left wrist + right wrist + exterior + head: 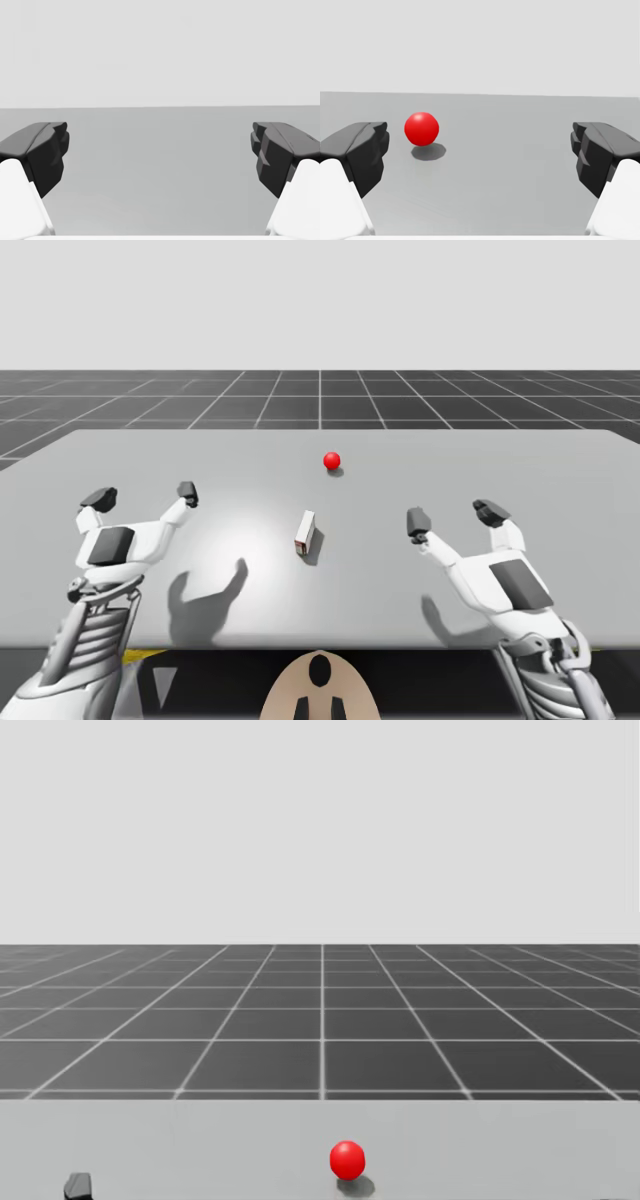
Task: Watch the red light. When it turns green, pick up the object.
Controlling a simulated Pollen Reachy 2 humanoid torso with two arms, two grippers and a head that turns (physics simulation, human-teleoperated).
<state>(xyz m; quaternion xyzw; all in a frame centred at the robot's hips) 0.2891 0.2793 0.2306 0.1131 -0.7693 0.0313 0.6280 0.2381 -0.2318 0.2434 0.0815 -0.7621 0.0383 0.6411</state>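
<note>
The light is a red ball (332, 460) resting on the grey table (500, 470), past the middle; I also see the red ball (347, 1160) in the head view and the red ball (421, 128) ahead of my right gripper. A small white box (305, 532) with a dark red end stands on the table near the centre, in front of the ball. My left gripper (142, 497) hovers open to the box's left, with only bare table between its fingers (42, 152). My right gripper (450, 516) is open to the box's right, nothing between its fingers (600, 152).
Beyond the table's far edge lies a dark gridded floor (320, 395). A dark fingertip (77, 1186) pokes in at the head view's lower left corner. Bare tabletop surrounds the box on every side.
</note>
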